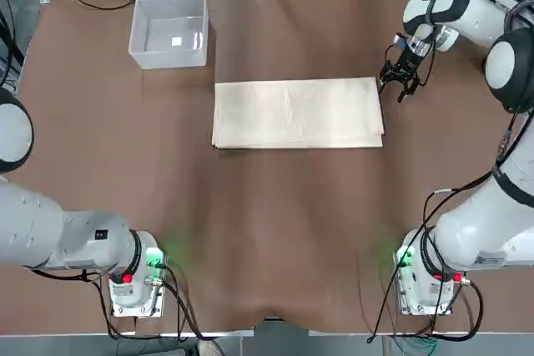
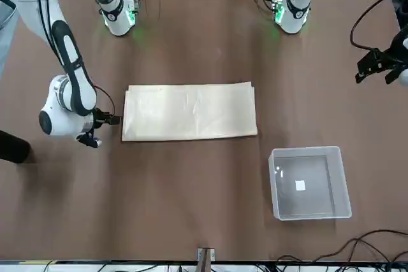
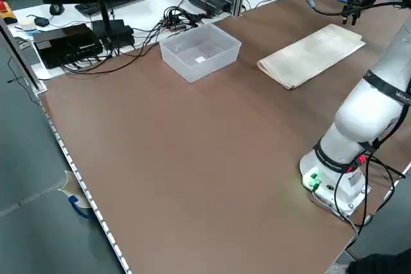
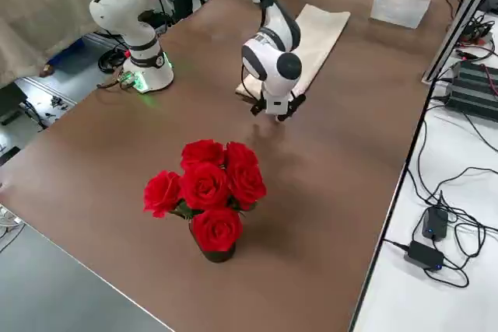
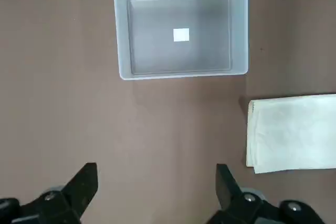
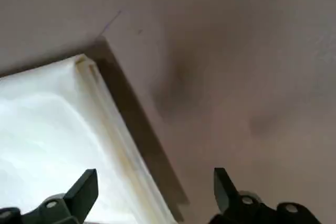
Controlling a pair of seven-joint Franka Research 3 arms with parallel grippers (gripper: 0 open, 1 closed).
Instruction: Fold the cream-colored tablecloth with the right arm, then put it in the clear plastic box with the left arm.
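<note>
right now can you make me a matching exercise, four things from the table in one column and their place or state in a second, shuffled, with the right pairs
Things:
1. cream-colored tablecloth
2. clear plastic box
3. right claw
4. left claw

Places or states:
A. empty, at the far left of the table
B. open at the cloth's far right corner, gripping nothing
C. lying flat, folded in layers, mid-table
D. open, raised at the table's left edge, apart from everything

Pairs: 1-C, 2-A, 3-B, 4-D
</note>
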